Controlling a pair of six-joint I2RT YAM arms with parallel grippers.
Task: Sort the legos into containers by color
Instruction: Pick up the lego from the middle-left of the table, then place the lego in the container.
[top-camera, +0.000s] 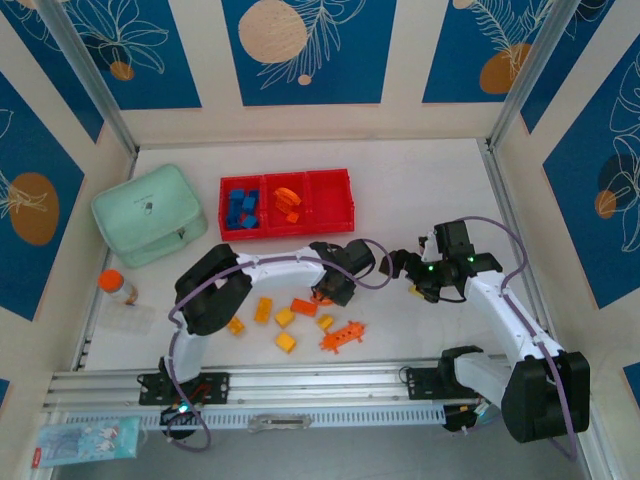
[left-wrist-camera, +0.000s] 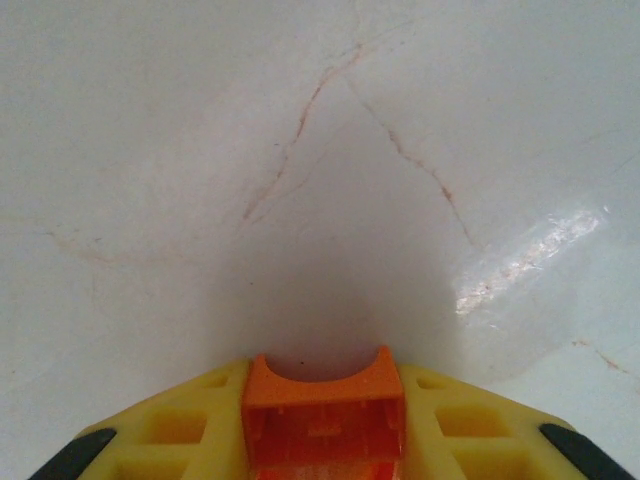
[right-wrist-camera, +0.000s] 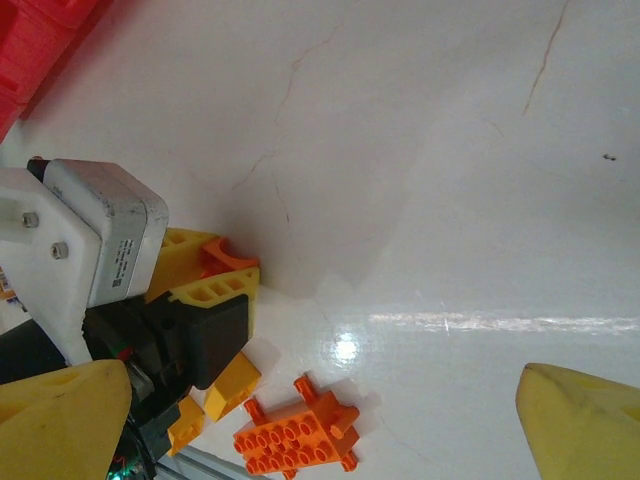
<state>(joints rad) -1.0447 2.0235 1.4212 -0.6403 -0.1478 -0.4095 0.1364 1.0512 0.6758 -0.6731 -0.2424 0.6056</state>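
**A:** Nearest the arm bases, what is lying on the table (top-camera: 420, 200)?

**B:** A loose scatter of yellow bricks (top-camera: 285, 342) and a flat orange piece (top-camera: 343, 336). They look unsorted, which is probably why both arms are working at this near side.

**A:** And the left fingers (left-wrist-camera: 180, 425)?

**B:** They are just beyond that scatter and low over the table. They are clamped on an orange arch brick (left-wrist-camera: 322, 400), with one finger against each flat side and the curved cut-out facing away from the wrist. Pinching across the flat sides probably gives the squarest hold. I can't tell whether the brick has left the surface.

**A:** What about the right fingers (right-wrist-camera: 580, 420)?

**B:** They are to the right of the left ones, spread wide and holding nothing, over bare table. I'd guess that arm is keeping to its own side so the two don't crowd the same pile.

**A:** Where does the arch belong?

**B:** In the red tray (top-camera: 330, 200) on the far side. Blue bricks (top-camera: 242, 208) are in its left compartment and orange bricks (top-camera: 288, 200) in the middle one, so the middle suits the arch. That leaves the right compartment for the yellows.
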